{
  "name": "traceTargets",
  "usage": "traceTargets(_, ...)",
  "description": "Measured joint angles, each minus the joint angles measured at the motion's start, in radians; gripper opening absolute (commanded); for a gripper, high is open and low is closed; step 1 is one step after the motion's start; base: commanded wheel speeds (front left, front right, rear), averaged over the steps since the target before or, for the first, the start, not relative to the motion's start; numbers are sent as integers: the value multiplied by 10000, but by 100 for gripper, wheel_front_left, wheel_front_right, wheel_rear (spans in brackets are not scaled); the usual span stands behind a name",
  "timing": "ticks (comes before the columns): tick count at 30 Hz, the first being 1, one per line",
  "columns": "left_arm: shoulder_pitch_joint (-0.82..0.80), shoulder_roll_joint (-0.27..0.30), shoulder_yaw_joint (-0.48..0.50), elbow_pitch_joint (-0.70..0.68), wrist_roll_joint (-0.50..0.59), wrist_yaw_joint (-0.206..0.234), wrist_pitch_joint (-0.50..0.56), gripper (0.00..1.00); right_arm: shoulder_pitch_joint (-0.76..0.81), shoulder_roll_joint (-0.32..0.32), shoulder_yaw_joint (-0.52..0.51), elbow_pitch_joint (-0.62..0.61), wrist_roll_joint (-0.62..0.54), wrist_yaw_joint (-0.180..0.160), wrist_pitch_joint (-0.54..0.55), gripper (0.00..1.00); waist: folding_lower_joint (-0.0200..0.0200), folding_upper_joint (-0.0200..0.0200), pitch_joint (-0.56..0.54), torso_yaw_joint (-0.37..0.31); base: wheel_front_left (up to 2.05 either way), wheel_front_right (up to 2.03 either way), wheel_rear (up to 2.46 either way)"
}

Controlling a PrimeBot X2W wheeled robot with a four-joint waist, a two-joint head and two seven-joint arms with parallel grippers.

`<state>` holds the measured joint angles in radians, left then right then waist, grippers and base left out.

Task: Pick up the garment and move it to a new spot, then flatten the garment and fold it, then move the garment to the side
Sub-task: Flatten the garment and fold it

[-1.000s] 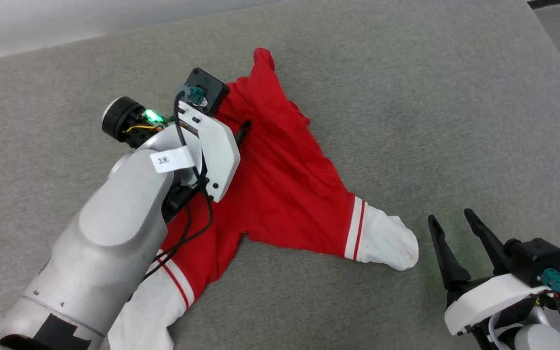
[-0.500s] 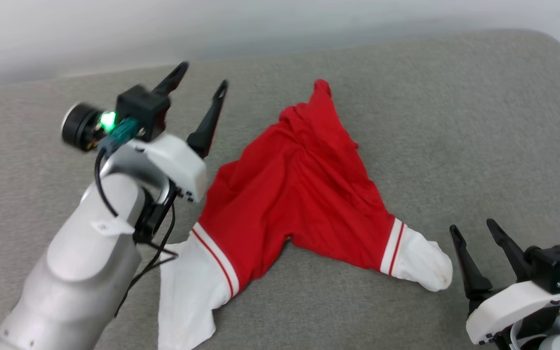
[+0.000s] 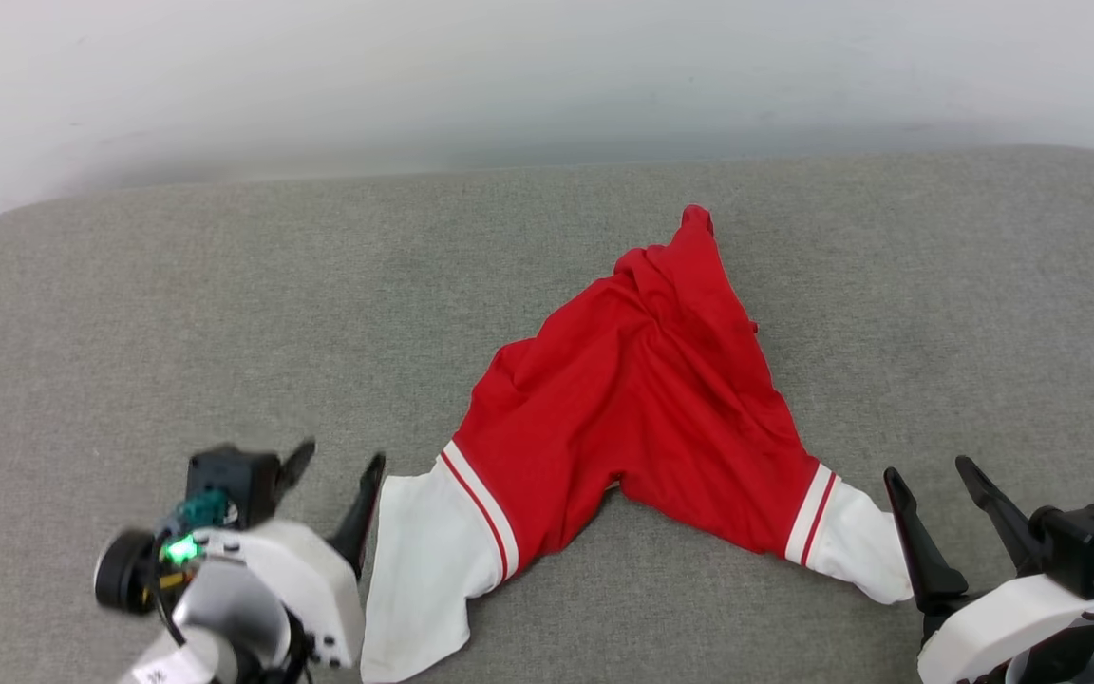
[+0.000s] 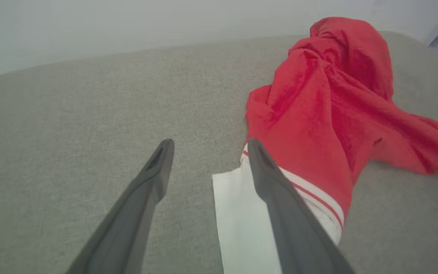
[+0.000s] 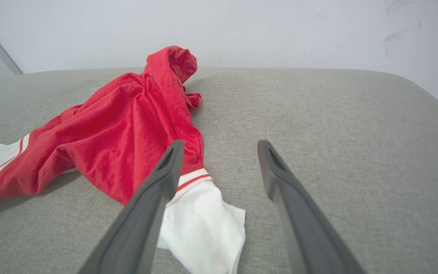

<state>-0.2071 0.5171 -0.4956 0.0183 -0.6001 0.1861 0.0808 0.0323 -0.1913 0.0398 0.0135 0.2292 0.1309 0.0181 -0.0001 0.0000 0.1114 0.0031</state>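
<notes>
Head view: the grey cushion (image 3: pixel 224 313) has wide bare room left of the shirt (image 3: pixel 632 408), which lies crumpled right of centre, short of the back edge. The left gripper (image 3: pixel 340 456) is released, just beside the left sleeve (image 3: pixel 424 560). The right gripper (image 3: pixel 929 470) is released, just beside the right sleeve (image 3: pixel 856 556).
Left wrist view: one finger crosses the sleeve; contact cannot be told.
Right wrist view: likewise.

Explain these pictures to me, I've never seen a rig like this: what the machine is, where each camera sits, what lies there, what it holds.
This is a wheeled robot with two arms, each ending in a two-fingered claw. One picture looks down from its head; the other two look along each claw's fingers from the wrists. On the grey padded surface lies a crumpled red shirt with white sleeves. The left claw and right claw are both open, one near each sleeve, holding nothing.
</notes>
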Motion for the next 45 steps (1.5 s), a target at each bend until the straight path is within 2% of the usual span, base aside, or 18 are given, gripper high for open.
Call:
traceTargets(4,993,324,-56,-1104,-311,704,1127,100,43,0,36,-21,2,0,2,100,0,0,83,-5,0,0,0)
traceTargets(10,1692,761,-431,-2393,-481,1160,2491,100,44,-36,13,-82,61,0,0,100,0,0,346,-22,0,0,0)
traceTargets(12,1887,974,-784,-2431,-479,1039,2999,100,23,-36,38,-88,61,0,-4,100,0,0,461,-45,0,0,0)
traceTargets(15,2015,978,-974,-2389,-598,1028,3310,100,-55,-8,35,-40,63,0,-69,100,0,0,608,-78,0,0,0)
traceTargets(23,1971,968,-1049,-1430,-550,1024,3365,100,-122,96,86,138,59,0,-192,100,0,0,922,-199,0,0,0)
traceTargets(30,1571,711,-1356,-499,-433,692,3361,100,-281,92,56,140,52,2,-226,100,-1,0,1221,-295,0,0,0)
traceTargets(31,1515,669,-1406,-399,-443,627,3375,82,-295,90,36,140,46,0,-226,100,-1,0,1252,-307,0,0,0)
traceTargets(32,1453,646,-1430,-311,-474,545,3382,23,-306,88,21,140,27,0,-226,100,-1,0,1275,-315,0,0,0)
traceTargets(33,1404,593,-1436,-219,-497,516,3381,0,-310,86,15,140,21,0,-226,100,-2,0,1291,-319,0,0,0)
traceTargets(37,1254,370,-1315,136,-472,531,2872,0,-309,65,-44,146,-6,0,-194,100,0,0,1220,-299,0,0,0)
traceTargets(40,1214,211,-995,184,-447,700,2150,0,-234,-38,-159,77,-6,0,12,100,1,0,1039,-235,0,0,0)
traceTargets(45,904,376,-111,-508,-349,1039,1037,0,172,-207,-274,-399,330,0,1116,100,1,0,672,-92,0,0,0)
